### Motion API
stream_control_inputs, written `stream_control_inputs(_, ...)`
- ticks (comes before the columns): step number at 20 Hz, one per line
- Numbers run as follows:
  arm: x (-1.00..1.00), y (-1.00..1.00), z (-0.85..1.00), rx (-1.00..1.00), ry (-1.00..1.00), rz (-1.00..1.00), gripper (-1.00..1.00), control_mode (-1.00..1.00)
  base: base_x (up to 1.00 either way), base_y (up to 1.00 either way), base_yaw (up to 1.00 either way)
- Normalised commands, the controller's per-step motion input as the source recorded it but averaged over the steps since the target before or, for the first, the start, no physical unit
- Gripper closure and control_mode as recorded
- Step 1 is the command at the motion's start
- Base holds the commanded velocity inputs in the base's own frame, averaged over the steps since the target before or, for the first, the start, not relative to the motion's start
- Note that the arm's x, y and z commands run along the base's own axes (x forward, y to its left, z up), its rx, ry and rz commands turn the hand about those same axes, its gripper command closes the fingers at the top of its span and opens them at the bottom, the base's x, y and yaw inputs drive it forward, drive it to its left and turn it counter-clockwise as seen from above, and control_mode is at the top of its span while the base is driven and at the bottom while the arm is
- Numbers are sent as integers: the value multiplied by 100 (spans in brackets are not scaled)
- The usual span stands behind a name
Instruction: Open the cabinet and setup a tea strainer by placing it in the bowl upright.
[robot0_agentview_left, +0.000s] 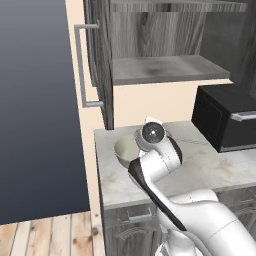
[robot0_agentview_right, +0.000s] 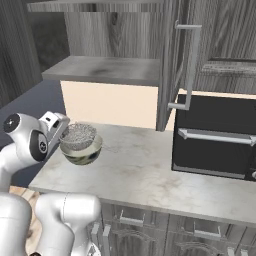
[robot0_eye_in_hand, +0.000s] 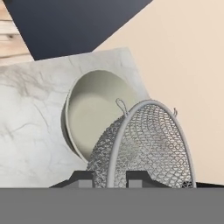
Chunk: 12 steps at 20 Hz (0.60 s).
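Hand view, lower centre: the gripper (robot0_eye_in_hand: 111, 177) is clamped on the rim of the tea strainer (robot0_eye_in_hand: 146, 144), its 2 fingertips on either side of the thin metal edge. The bowl (robot0_eye_in_hand: 94, 111) sits just behind the strainer on the marble counter (robot0_eye_in_hand: 30, 131). Right base view, left of centre: the strainer (robot0_agentview_right: 78, 135) hangs directly over the bowl (robot0_agentview_right: 82, 152). Upper frame: the cabinet (robot0_agentview_right: 120, 45) stands open.

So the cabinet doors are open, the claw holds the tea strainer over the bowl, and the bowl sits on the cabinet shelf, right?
Not quite. The bowl sits on the marble counter, not on the cabinet shelf; the right base view shows it. The rest stands: doors open, and the claw holds the tea strainer over the bowl.
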Motion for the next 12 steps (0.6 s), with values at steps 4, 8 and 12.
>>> stream_control_inputs(4,9,16,-15,0,0,0,100,-100,0,0,0)
stream_control_inputs(8,13,19,-15,1,0,0,100,-100,0,0,0)
stream_control_inputs(12,9,16,-18,2,0,0,100,-100,0,0,0)
